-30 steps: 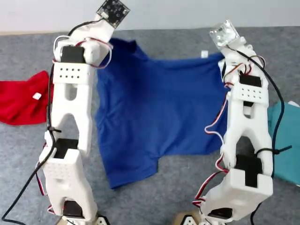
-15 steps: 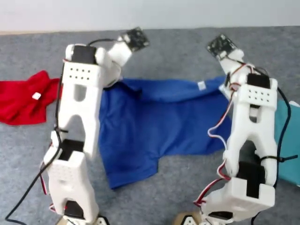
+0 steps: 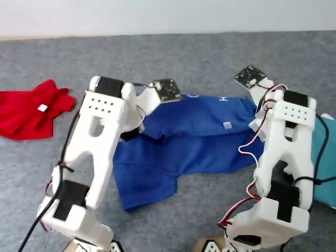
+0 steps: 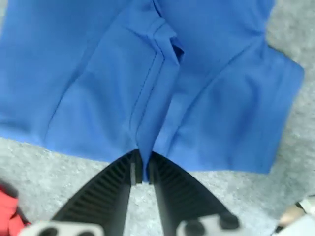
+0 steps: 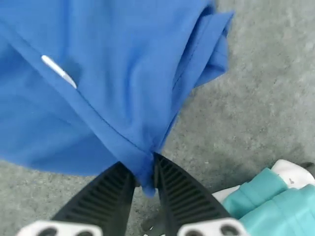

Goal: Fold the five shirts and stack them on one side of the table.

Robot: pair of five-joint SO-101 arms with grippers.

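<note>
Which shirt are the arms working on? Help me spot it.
On the grey table, look to the middle: the blue shirt, partly folded over. Unlike the red shirt and the teal shirt at the sides, both arms' jaws pinch it.

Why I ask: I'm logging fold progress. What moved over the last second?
Left gripper and right gripper, both shut on the blue shirt at its far edge, drew it toward the robot's bases, folding it over. The red shirt and teal cloth stayed put.
</note>
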